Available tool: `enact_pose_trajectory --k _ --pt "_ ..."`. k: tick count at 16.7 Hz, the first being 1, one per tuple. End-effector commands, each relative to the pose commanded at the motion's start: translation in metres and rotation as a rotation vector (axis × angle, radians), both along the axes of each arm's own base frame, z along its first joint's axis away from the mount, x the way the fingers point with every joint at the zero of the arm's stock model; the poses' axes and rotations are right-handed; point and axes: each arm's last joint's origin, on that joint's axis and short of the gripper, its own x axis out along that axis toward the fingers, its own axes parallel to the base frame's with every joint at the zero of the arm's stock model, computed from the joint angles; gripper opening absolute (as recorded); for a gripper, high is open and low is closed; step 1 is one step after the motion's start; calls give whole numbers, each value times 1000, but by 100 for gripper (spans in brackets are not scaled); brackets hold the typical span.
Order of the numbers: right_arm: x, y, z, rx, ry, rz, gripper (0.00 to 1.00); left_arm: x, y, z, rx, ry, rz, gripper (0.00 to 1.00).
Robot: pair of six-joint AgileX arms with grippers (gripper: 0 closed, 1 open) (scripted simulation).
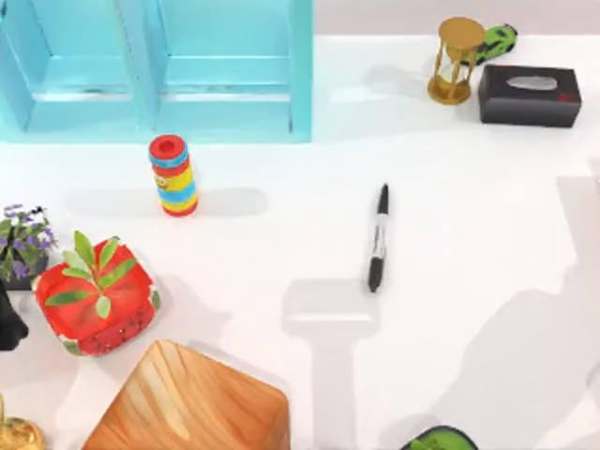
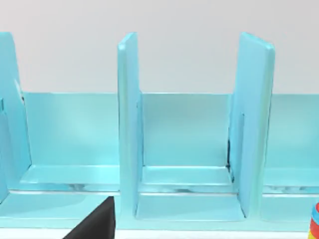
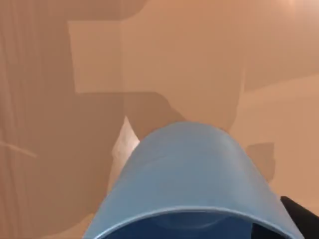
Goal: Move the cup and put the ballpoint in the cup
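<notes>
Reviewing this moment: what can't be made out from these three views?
- Cup, right wrist view: rim's near side cut off by the frame edge; the grip on it cannot be judged.
- Striped cylinder, left wrist view: cut off at the edge.
- Ballpoint, top view: label too small to read.

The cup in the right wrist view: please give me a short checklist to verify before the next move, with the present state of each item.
1. Cup close under the right wrist camera, its rim toward the camera: ok.
2. Right hand closed on the cup: cannot tell, the fingers are not clear.
3. Ballpoint lying flat and free on the white table, right of centre in the top view: ok.
4. Space around the ballpoint to set the cup down: ok; the striped cylinder stands well to the left.
5. Ballpoint already in the cup: not ok.
6. Left arm out of the way, its camera facing the turquoise shelf: ok.
</notes>
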Motion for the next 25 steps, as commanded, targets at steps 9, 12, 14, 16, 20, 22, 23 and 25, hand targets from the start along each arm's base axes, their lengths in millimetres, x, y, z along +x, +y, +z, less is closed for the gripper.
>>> enact_pose_trajectory --k 9,12,14,16,20,22,23,25 --pt "-8 121 111 16 48 0 0 0 0 0 0 0 0 100" --pt "-12 128 121 14 30 0 0 0 0 0 0 0 0 100" --pt "-11 127 119 17 35 -5 0 0 0 0 0 0 0 100" --pt "-7 131 116 18 33 -6 0 0 0 0 0 0 0 100" --pt "21 171 89 27 17 -10 0 0 0 0 0 0 0 100" --pt "35 204 70 35 4 -5 0 0 0 0 0 0 0 100" --pt "40 221 60 41 -2 -2 0 0 0 0 0 0 0 100" --pt "47 251 43 52 -13 3 0 0 0 0 0 0 0 100"
